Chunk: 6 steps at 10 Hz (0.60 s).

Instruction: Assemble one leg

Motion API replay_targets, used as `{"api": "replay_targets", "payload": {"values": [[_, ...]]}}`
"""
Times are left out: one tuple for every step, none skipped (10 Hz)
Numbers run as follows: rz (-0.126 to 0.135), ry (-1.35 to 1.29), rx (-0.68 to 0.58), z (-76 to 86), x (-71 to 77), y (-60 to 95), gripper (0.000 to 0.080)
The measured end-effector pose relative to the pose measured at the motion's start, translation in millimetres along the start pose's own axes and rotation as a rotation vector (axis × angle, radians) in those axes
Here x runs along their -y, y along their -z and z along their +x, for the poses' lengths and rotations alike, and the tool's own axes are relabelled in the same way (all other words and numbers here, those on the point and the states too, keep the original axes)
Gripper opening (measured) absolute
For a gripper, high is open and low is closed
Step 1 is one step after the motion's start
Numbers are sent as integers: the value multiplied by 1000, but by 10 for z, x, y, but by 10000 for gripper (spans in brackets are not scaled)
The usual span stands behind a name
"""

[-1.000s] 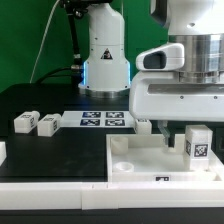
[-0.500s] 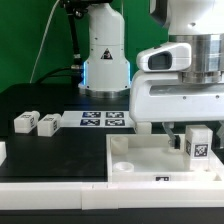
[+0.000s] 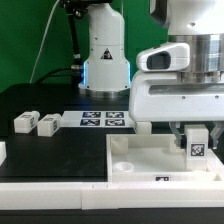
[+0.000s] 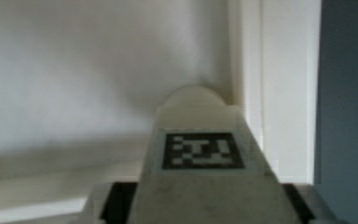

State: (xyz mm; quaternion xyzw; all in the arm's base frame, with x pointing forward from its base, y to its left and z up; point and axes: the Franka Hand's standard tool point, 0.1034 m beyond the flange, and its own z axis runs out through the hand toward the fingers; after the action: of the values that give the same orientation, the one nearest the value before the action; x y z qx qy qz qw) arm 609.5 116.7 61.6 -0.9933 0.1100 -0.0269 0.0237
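Leg (image 3: 196, 146), light rigid smooth plastic, stands upright over the panel (image 3: 135, 158) at the exterior view's right, gripper (image 3: 196, 128) fingers closed on its flat upper sides, the sound hold.

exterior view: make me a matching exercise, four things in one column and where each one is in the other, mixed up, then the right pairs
Things:
1. the leg with the tag facing the camera
2. the two loose legs
3. the marker board
4. the white panel

Places:
A. flat on the black table in front of the robot base
B. between the fingers of the gripper, upright over the panel
C. side by side on the table at the exterior view's left
D. lying flat at the near edge, under the gripper

Pairs: 1-B, 2-C, 3-A, 4-D
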Motion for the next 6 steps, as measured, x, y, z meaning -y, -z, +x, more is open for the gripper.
{"api": "replay_targets", "payload": {"values": [[0, -162, -2, -3, 11, 0, 289], [-2, -315, -7, -6, 14, -1, 289], [-4, -456, -14, -11, 20, -4, 289], [-1, -625, -14, -10, 15, -5, 290], [4, -756, -11, -9, 12, -7, 290], [7, -886, -9, -13, 21, -9, 290]]}}
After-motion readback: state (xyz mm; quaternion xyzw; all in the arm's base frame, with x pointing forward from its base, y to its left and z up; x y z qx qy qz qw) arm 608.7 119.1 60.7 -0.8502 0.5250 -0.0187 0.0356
